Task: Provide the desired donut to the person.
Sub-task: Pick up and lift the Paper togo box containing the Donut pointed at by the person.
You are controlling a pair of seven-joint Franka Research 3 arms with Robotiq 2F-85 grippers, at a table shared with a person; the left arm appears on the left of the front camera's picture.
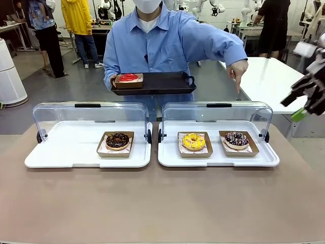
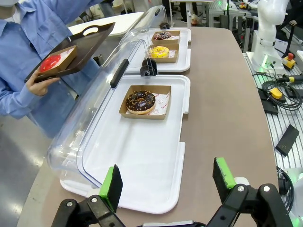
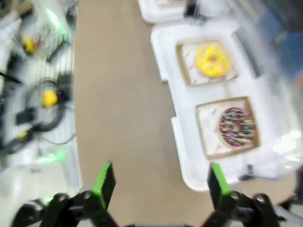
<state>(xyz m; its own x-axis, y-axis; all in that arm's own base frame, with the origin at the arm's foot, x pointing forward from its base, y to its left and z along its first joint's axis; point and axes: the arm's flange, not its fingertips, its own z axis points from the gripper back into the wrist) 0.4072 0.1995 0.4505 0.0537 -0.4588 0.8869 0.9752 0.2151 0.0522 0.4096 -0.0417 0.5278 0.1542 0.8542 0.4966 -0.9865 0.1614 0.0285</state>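
Flanking the middle of the tabletop (image 1: 162, 203), the left tray (image 1: 66, 152) and right tray (image 1: 218, 158) sit side by side. Each has a clear lid (image 1: 91, 114) tipped up along its far edge, so the near side is unobstructed. On the left tray is a chocolate donut (image 1: 117, 140) in a brown card box. On the right tray are a yellow donut (image 1: 193, 141) and, right of it, a sprinkle donut (image 1: 236, 139), each boxed. The sprinkle donut has dark icing dotted with coloured sprinkles over a pale ring.

Behind the trays the person (image 1: 167, 46) holds a black tray (image 1: 167, 84) carrying a boxed red donut (image 1: 128, 77). Their other hand (image 1: 237, 68) points a finger down above the raised lid, over the sprinkle donut.

The right tool (image 3: 161, 182) hangs at the right edge of the front view, pads apart and bare; in its blurred wrist view the sprinkle donut lies at centre right. The left tool (image 2: 168, 182), pads apart and holding nothing, hovers beyond one end of the left tray.
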